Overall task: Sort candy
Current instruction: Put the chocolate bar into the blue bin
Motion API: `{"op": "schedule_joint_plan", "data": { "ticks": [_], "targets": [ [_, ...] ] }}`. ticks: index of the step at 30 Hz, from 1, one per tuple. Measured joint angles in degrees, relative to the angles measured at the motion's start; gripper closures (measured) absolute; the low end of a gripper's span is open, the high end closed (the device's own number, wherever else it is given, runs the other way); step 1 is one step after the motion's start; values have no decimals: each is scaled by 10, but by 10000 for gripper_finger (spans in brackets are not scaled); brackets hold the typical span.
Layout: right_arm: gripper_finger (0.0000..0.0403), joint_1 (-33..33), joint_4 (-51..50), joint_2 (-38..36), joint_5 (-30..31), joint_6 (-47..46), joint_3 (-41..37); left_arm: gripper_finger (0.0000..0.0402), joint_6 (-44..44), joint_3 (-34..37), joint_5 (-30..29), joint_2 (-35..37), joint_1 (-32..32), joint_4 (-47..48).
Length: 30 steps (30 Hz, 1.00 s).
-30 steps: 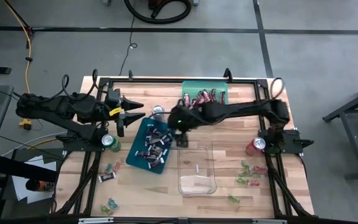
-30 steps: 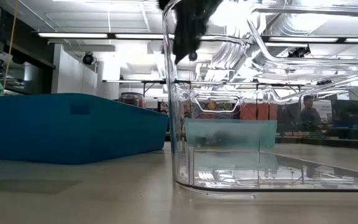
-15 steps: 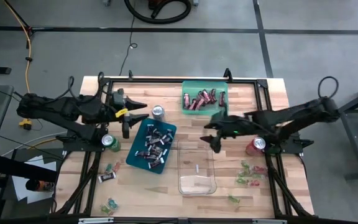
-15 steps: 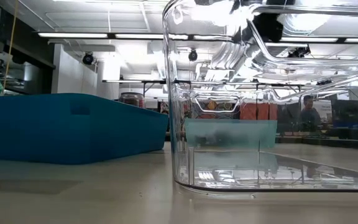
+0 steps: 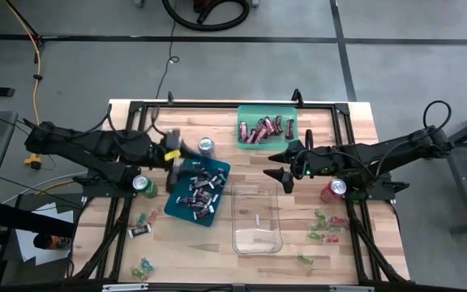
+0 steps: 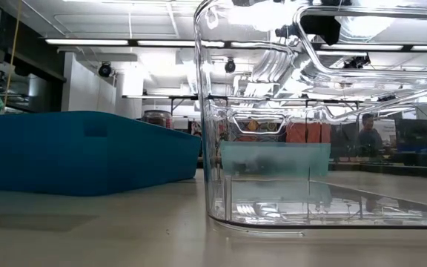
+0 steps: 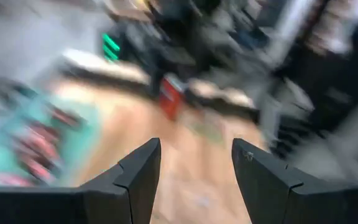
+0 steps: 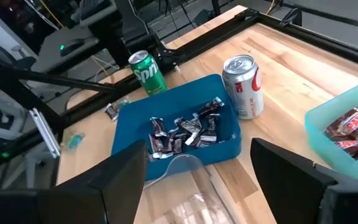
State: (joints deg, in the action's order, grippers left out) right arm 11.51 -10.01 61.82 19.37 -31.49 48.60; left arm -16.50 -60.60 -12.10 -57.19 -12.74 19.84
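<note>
My right claw (image 5: 280,167) hangs wide and empty between the green tray (image 5: 292,130) and the clear bin (image 5: 257,217), so I should swing toward the loose candy (image 5: 324,226) by the red can (image 5: 333,191), then drop squarely over one piece.

Wooden table (image 5: 306,243), 3 trays (image 5: 181,203), 3 cans (image 5: 206,145), scattered candy (image 5: 324,227)
</note>
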Motion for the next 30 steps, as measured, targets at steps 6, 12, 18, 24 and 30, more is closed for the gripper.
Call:
{"op": "schedule_joint_plan", "data": {
  "ticks": [6,12,18,24,30],
  "targets": [
    [124,0,0,0,0,4,0,216,-195,-1,125,-13,-93,285],
    [124,0,-10,0,0,4,0,216,-413,6,122,-61,-254,465],
    [124,0,-22,0,4,4,0,216,-624,93,123,-112,-355,365],
    [124,0,-27,0,27,5,0,216,-679,166,207,-182,-382,299],
    [124,0,-35,0,28,4,1,216,-640,179,236,-246,-382,297]
  ]
}}
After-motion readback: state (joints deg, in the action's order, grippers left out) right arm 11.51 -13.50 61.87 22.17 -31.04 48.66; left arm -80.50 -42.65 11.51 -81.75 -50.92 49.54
